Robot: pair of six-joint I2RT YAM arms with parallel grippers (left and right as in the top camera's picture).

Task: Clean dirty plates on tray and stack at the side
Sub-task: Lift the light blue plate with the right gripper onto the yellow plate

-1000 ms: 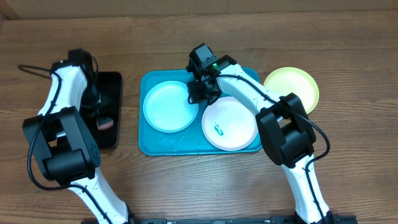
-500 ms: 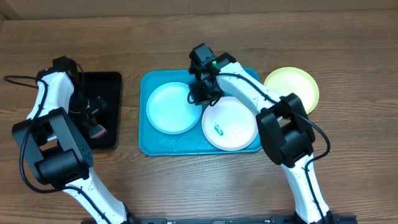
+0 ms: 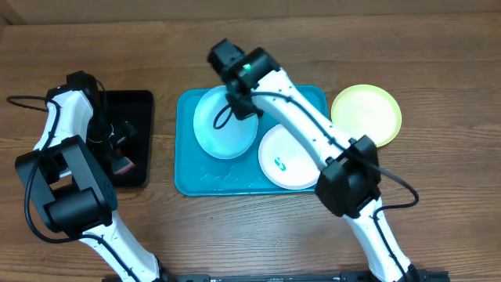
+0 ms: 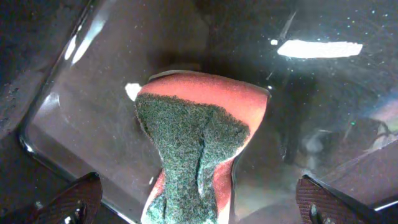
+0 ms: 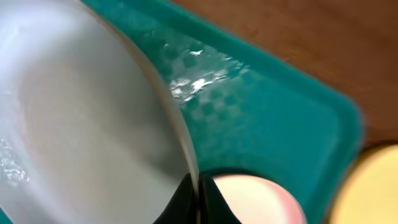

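Plates, three, round, with tray. Overhead listing runs from the lower frame upward.

1. White plate (image 3: 293,149): lower right of the tray (image 3: 196,176), flat on the tray floor. One teal smudge (image 3: 280,163) left of its centre. Its upper-left rim sits just beside the blue plate.
2. Sponge (image 4: 193,149): red body with a dark green scouring face, pinched at the waist. It lies in the black tray (image 3: 141,106) at centre left of the frame.
3. Left gripper (image 4: 198,202): above the sponge, fingers (image 4: 74,199) spread wide to either side of it and apart from it. It grips nothing.
4. Blue plate (image 3: 223,129): upper left of the tray, inner face clean. It looks tilted in the right wrist view. Whether its lower rim rests on the tray floor cannot be told.
5. Right gripper (image 5: 196,199): at the blue plate's right rim, fingers pressed together on the thin edge of the plate.
6. Yellow-green plate (image 3: 368,113): on the table (image 3: 438,63) at centre right, off the tray and just beside its upper-right corner. It is well apart from the blue plate, with nothing stacked on it.
7. Tray: turquoise, rounded corners, centre of the frame, long side across, holding the white and blue plates only.
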